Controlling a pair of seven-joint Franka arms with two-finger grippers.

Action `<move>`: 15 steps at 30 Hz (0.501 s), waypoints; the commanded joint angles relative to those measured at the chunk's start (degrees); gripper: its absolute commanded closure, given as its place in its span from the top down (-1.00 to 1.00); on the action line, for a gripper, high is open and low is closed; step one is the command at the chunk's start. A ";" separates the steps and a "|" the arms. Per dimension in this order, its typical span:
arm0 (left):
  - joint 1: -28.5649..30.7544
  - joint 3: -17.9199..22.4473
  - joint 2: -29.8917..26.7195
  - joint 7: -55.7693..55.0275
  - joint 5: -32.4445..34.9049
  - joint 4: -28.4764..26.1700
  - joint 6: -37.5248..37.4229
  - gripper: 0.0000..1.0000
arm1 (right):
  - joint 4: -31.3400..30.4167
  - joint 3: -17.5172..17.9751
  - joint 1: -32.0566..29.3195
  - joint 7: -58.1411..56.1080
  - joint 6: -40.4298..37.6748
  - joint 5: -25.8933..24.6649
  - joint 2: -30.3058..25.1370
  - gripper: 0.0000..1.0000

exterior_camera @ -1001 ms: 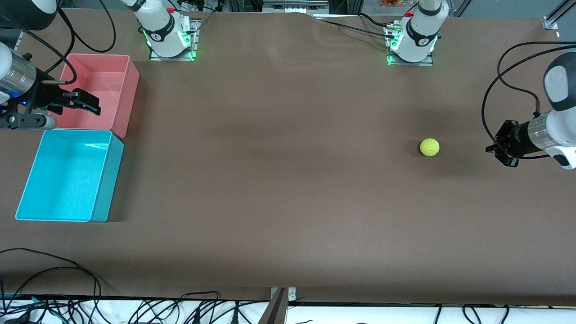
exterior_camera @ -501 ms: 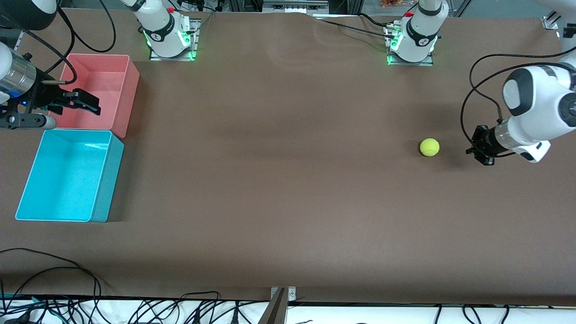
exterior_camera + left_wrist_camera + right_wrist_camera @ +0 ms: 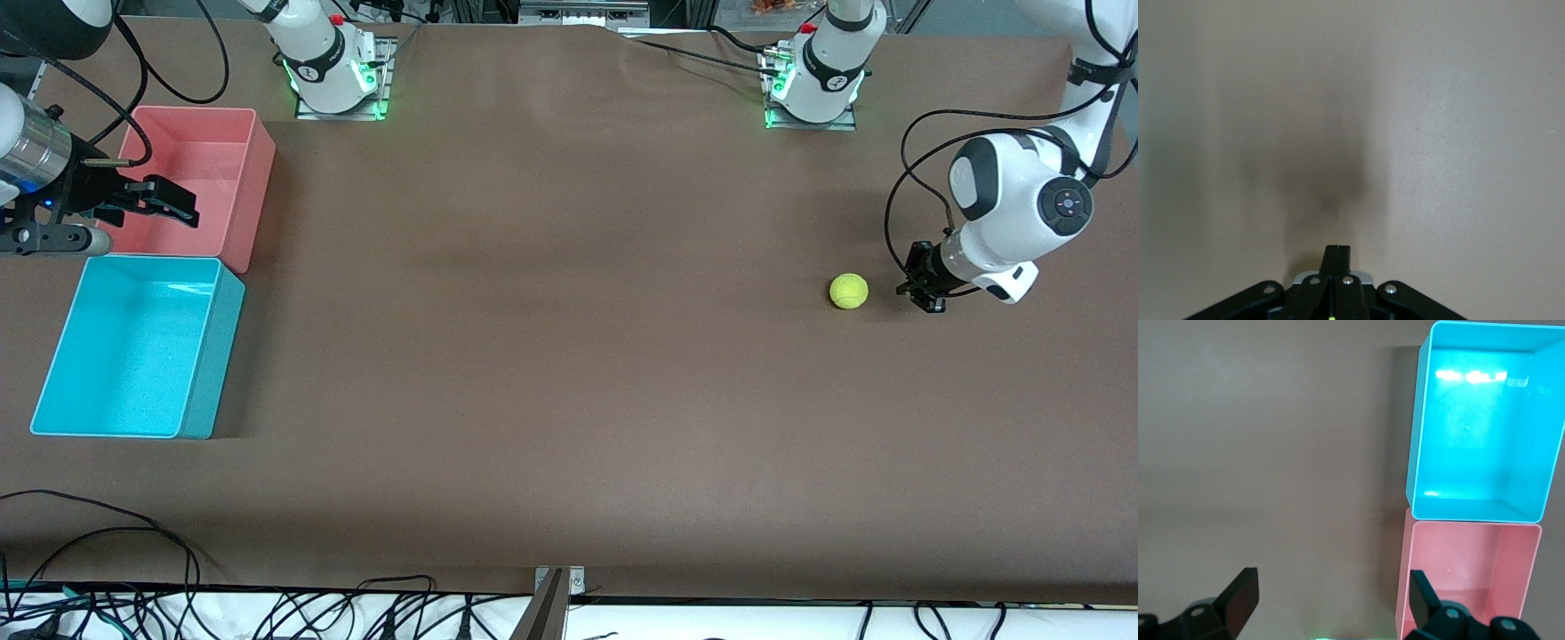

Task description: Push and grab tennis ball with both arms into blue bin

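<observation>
A high front camera faces both arm bases across the brown worktop [image 3: 551, 356]. The right wrist camera looks down from above the pink bin [image 3: 1481, 427], which both views share. The left wrist camera hangs close over bare worktop.

no text, label, brand, number or sign can be read on anything here; the small marks on the arm bases are illegible.

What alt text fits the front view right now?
The left gripper, fingers shut, sits low beside the tennis ball at the left arm's end of the brown table. The right gripper waits open over the pink bin, which adjoins the empty blue bin.
</observation>
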 commanded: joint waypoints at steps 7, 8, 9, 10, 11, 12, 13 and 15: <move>0.47 -0.46 6.03 -1.10 1.69 -1.21 8.72 -1.00 | 1.21 0.18 -0.01 0.39 -1.19 0.00 0.35 1.00; 0.47 -0.46 6.21 -1.10 1.87 -1.21 8.81 -1.00 | 1.21 0.18 -0.01 0.39 -1.19 0.00 0.35 1.00; 0.47 -0.46 6.21 -1.10 2.04 -1.21 8.90 -1.00 | 1.21 0.18 -0.01 0.39 -1.19 0.00 0.35 1.00; 0.47 -0.46 6.21 -1.10 2.31 -1.21 8.90 -1.00 | 1.21 0.18 -0.01 0.39 -1.19 0.00 0.35 1.00; 0.47 -0.46 6.30 -1.10 2.31 -1.29 8.90 -1.00 | 1.21 0.18 -0.01 0.39 -1.19 0.00 0.35 1.00; 0.47 -0.46 6.39 -1.10 2.31 -1.29 8.90 -1.00 | 1.21 0.18 -0.01 0.39 -1.19 0.00 0.35 1.00; 0.47 -0.46 6.56 -1.02 2.31 -1.38 8.90 -1.00 | 1.21 0.18 -0.01 0.31 -1.19 0.00 0.35 1.00; 0.47 -0.46 6.74 -1.02 2.92 -1.56 8.90 -1.00 | 1.21 0.27 -0.01 0.39 -1.19 0.00 0.35 1.00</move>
